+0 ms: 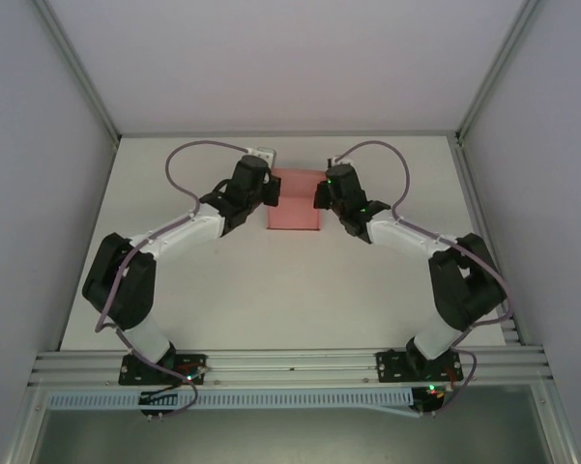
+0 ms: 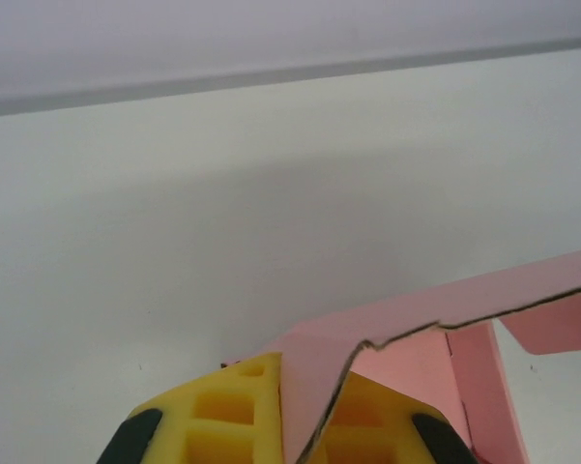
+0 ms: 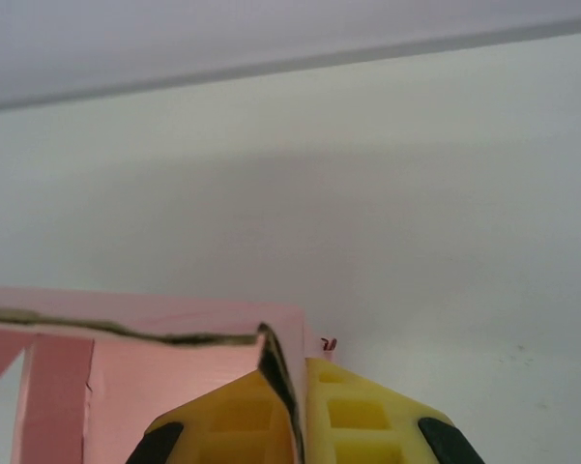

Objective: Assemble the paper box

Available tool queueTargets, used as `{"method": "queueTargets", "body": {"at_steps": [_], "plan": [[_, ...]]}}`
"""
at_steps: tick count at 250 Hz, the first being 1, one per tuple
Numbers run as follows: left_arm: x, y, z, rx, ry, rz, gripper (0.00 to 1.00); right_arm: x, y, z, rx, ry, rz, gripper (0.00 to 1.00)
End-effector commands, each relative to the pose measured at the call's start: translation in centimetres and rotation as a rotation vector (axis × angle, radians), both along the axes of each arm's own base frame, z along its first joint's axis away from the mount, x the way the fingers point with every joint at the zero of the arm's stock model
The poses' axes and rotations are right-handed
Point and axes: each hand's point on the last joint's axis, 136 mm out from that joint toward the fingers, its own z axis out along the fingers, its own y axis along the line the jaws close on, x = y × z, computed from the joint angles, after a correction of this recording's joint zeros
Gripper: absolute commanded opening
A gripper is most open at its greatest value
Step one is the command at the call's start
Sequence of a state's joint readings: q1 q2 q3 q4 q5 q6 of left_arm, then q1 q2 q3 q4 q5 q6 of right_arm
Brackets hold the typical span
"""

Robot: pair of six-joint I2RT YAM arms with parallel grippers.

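Bench carries the paper box; left hand pinches its left wall, right hand pinches its right wall.

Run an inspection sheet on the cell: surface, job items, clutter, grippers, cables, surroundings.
Surface: white table, no marks seen.
Job's things: pink paper box, far centre, partly folded, between the grippers.
Clutter: nothing seen.
Grippers: left gripper shut on the box's left card edge; right gripper shut on its right edge.
Cables: purple cables loop from each wrist, off the box.
Surroundings: pale walls on three sides; metal rail at the near edge.
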State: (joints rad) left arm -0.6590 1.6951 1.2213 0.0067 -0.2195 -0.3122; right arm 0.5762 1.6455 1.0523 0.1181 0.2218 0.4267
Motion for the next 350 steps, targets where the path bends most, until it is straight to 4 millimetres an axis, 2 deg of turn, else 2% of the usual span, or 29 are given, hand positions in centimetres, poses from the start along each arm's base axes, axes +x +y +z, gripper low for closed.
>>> {"method": "queueTargets", "body": {"at_steps": [1,38,54,84,96,109,131,178,222,258,289,324,350], "plan": [[1.3,-1.1,-0.4,-0.081,-0.017,0.047,0.0,1.7,1.6,2.1,0.24,-0.095,-0.065,0.0],[2.5,-1.5,-1.4,-0.113,-0.027,0.061,0.0,2.6,0.7,0.7,0.234,-0.088,-0.148,0.0],[2.7,-1.6,-2.0,-0.117,-0.014,0.064,0.0,2.7,0.9,0.6,0.245,-0.086,-0.144,0.0],[2.3,-1.8,-3.5,-0.129,0.017,0.044,0.0,2.7,1.4,-0.3,0.229,-0.076,-0.132,0.0],[1.8,-1.9,-4.1,-0.137,0.021,0.024,0.0,2.6,1.7,-1.3,0.225,-0.058,-0.125,0.0],[1.1,-2.2,-4.6,-0.154,0.003,-0.023,0.0,2.2,2.0,-2.1,0.244,-0.043,-0.115,0.0],[0.2,-1.6,-5.4,-0.175,0.0,-0.029,0.0,1.3,2.2,-2.3,0.257,-0.073,-0.096,0.0],[-1.7,-1.5,-6.8,-0.211,-0.008,-0.083,0.0,-0.8,2.8,-3.5,0.196,-0.089,-0.051,0.0],[-2.6,-1.6,-7.0,-0.28,0.011,-0.09,0.0,-2.1,3.2,-5.0,0.142,-0.063,-0.003,0.0],[-3.3,-2.4,-6.2,-0.339,0.011,-0.114,0.0,-2.9,3.9,-5.8,0.131,-0.037,0.043,0.0],[-3.8,-1.8,-7.7,-0.285,0.033,-0.109,0.0,-3.6,3.8,-6.3,0.079,-0.04,0.068,0.0],[-5.4,-1.0,-9.7,-0.235,0.045,-0.14,0.0,-4.6,2.8,-6.7,0.038,-0.052,0.079,0.0],[-6.6,-0.8,-10.5,-0.209,0.058,-0.168,0.04,-5.6,2.2,-7.4,0.003,-0.043,0.09,0.0]]}}
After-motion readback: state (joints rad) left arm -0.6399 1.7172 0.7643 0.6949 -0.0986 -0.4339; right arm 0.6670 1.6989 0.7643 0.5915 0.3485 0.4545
